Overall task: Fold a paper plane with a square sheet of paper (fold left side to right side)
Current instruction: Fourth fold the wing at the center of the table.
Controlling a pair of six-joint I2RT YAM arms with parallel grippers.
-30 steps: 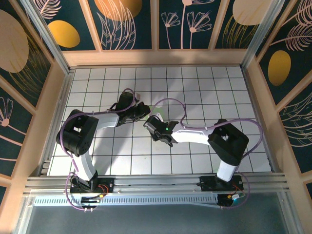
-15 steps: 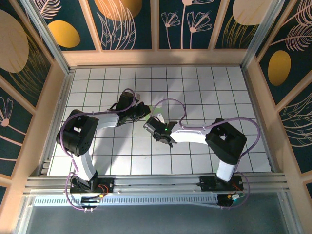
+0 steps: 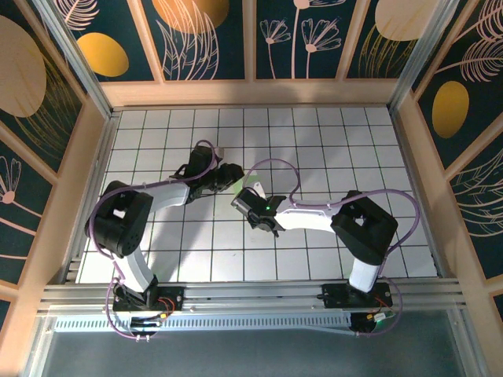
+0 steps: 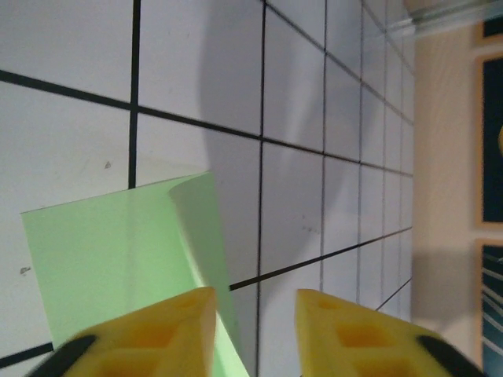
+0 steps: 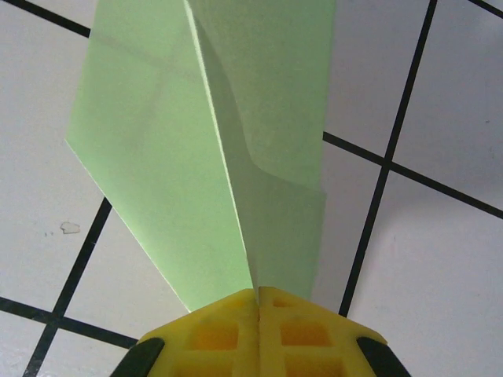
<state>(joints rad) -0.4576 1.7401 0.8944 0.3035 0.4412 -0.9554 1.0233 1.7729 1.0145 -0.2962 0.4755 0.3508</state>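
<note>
The light green paper [image 5: 173,157] lies on the white grid table, folded with visible creases and narrowing to a point toward my right gripper [image 5: 258,294]. That gripper is shut on the paper's raised middle fold. From above, the paper [image 3: 247,181] is a small patch between the two grippers. My left gripper [image 4: 255,302] is open at the paper's other end [image 4: 118,251]. Its left finger [image 4: 169,330] is over the green sheet and its right finger [image 4: 346,330] over bare tile. A flap stands up along the paper's edge there.
Both arms meet near the table's middle, with the left gripper [image 3: 228,176] and right gripper [image 3: 245,201] close together. Purple cables loop over each arm. Wooden walls [image 3: 251,93] ring the grid and a metal rail [image 3: 251,294] runs along the near edge.
The left arm's elbow has dropped toward the near left, and its gripper has edged slightly farther along the paper. The right gripper has closed on the paper and barely moved.
</note>
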